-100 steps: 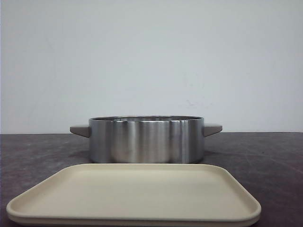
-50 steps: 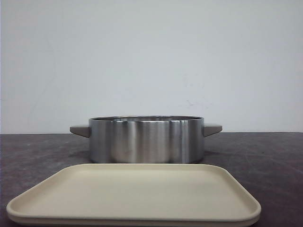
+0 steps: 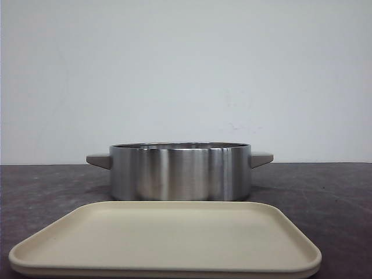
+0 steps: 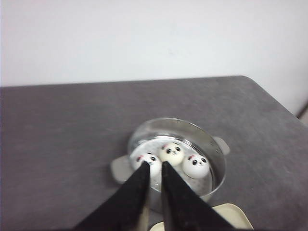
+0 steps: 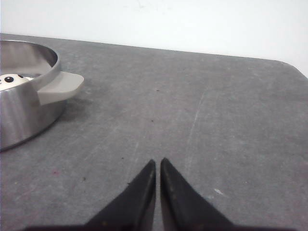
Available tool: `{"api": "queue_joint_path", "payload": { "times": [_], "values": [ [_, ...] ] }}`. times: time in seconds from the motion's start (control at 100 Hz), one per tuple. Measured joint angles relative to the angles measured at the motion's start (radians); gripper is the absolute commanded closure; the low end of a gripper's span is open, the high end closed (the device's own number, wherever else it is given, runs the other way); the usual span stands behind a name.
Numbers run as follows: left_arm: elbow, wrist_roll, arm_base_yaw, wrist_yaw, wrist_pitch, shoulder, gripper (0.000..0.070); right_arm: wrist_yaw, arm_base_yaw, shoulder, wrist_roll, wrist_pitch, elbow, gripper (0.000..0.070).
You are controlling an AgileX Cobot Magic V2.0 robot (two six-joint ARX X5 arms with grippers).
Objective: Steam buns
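Black left gripper [image 4: 154,169] above buns [image 4: 172,153]

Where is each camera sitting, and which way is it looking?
Front view: low at the table's near edge, looking forward at the beige tray and steel pot; no robot parts show.
Left wrist view: high on the left arm, looking down into the pot at three buns; left gripper shows, shut.
Right wrist view: low on the right arm, looking across bare table beside the pot; right gripper shows, shut.
All three share the pot.
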Motion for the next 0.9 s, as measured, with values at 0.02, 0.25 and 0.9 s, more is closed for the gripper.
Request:
{"api": "queue_joint_path", "payload": {
  "times": [0.02, 0.25, 0.9],
  "values": [
    [-0.055, 0.001, 0.010, 0.017, 0.049, -0.018, 0.0700, 0.000, 0.000, 0.000, 0.000, 0.000, 0.000, 0.0690],
    [-0.661, 0.006, 0.066, 0.055, 0.568, -0.301, 0.0700, 0.000, 0.000, 0.000, 0.000, 0.000, 0.000, 0.0690],
    [-1.110, 0.117, 0.246, -0.018, 0.646, -0.612, 0.0700, 0.000, 0.000, 0.000, 0.000, 0.000, 0.000, 0.0690]
  ]
}}
